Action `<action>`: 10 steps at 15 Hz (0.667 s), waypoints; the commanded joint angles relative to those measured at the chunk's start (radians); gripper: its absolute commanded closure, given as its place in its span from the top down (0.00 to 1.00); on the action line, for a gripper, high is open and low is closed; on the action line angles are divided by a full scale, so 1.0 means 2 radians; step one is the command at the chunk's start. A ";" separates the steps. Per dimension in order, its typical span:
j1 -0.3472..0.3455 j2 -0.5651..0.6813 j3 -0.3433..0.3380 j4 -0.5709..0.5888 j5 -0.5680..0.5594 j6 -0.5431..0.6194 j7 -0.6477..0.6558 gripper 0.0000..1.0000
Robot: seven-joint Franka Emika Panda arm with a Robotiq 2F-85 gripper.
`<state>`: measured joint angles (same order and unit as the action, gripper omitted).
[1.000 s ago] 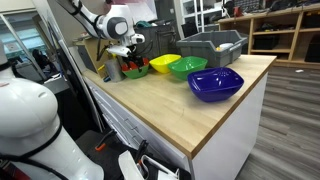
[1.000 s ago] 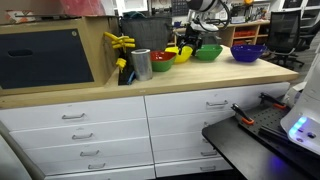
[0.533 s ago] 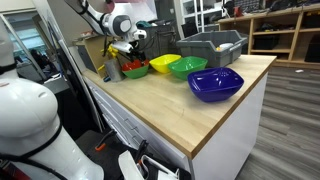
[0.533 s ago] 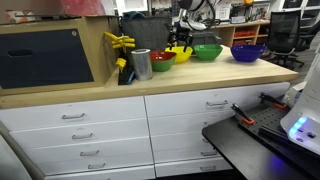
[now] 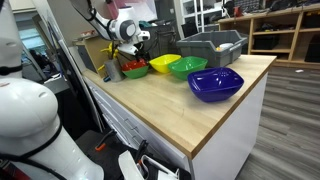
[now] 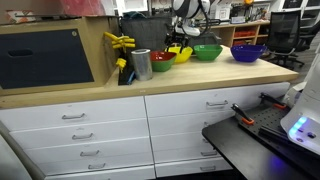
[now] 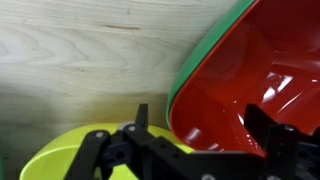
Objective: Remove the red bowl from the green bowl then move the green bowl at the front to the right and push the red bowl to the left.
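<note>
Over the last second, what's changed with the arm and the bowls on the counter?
The gripper has moved sideways, open and holding nothing. Nothing was grasped or released. The red bowl still sits nested in the green bowl; the yellow bowl and blue bowl have not moved.

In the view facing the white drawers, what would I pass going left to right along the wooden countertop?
Dark box → metal cup → red bowl → yellow bowl → lighter green bowl → blue bowl.
</note>
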<state>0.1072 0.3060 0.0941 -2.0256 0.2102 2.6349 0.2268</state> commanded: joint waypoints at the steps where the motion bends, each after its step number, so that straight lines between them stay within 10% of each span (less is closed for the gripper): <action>1: 0.011 0.019 -0.007 0.025 -0.013 0.012 0.022 0.71; 10: 0.009 0.021 -0.010 0.037 -0.011 0.010 0.023 0.08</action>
<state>0.1154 0.3420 0.0857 -1.9724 0.2006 2.6514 0.2421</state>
